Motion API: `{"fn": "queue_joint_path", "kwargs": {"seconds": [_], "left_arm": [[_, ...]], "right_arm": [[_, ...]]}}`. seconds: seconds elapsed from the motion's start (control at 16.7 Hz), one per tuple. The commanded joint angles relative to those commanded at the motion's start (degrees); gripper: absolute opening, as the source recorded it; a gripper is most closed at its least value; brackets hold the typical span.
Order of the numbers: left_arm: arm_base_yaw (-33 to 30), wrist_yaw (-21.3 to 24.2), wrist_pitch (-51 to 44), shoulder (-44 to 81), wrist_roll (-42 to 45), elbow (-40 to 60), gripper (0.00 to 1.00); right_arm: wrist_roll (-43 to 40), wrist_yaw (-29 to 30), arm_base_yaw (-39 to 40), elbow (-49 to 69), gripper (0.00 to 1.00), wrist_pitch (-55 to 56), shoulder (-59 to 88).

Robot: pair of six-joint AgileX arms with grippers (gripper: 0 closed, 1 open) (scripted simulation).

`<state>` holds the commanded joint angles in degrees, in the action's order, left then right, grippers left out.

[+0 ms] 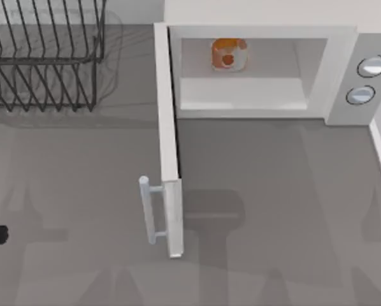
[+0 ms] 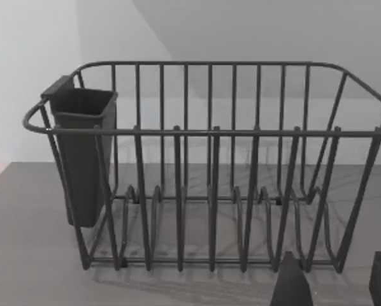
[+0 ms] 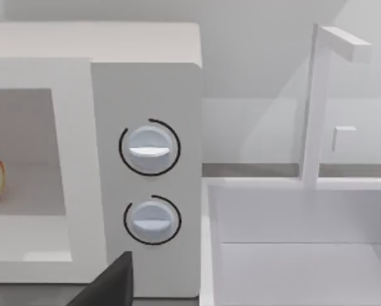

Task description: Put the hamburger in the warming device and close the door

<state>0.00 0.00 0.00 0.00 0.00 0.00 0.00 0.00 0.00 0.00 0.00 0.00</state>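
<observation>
One microwave fills the upper right of the top view; its one door stands wide open, one hamburger inside. Closing comes next, I judge. One dish rack upper left. My left gripper looks parted, empty; right gripper, cannot tell

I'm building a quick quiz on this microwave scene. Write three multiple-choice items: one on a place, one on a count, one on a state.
1. Where is the hamburger?
A. Inside the microwave cavity
B. In the dish rack
C. On the table

2. How many round knobs does the microwave have?
A. One
B. Two
C. Four

3. How is the door?
A. Shut
B. Removed
C. Swung open

Answers: 1 A, the bun sits in the pale cavity; 2 B, two knobs are stacked on the panel; 3 C, the door juts out with its handle toward the top view's left.
</observation>
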Motion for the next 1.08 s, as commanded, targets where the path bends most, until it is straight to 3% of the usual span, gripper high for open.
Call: {"fn": "queue_joint_path", "kwargs": {"seconds": [0.12, 0.66, 1.08], "left_arm": [[0.0, 0.0, 0.0, 0.0, 0.0, 0.0, 0.0], [0.18, 0.19, -0.02, -0.07, 0.0, -0.05, 0.0], [5.44, 5.42, -0.43, -1.8, -0.03, -1.4, 0.0]], "right_arm": [[0.0, 0.0, 0.0, 0.0, 1.0, 0.0, 0.0], [0.0, 0.0, 0.0, 0.0, 1.0, 0.0, 0.0], [0.0, 0.0, 0.0, 0.0, 1.0, 0.0, 0.0]]}}
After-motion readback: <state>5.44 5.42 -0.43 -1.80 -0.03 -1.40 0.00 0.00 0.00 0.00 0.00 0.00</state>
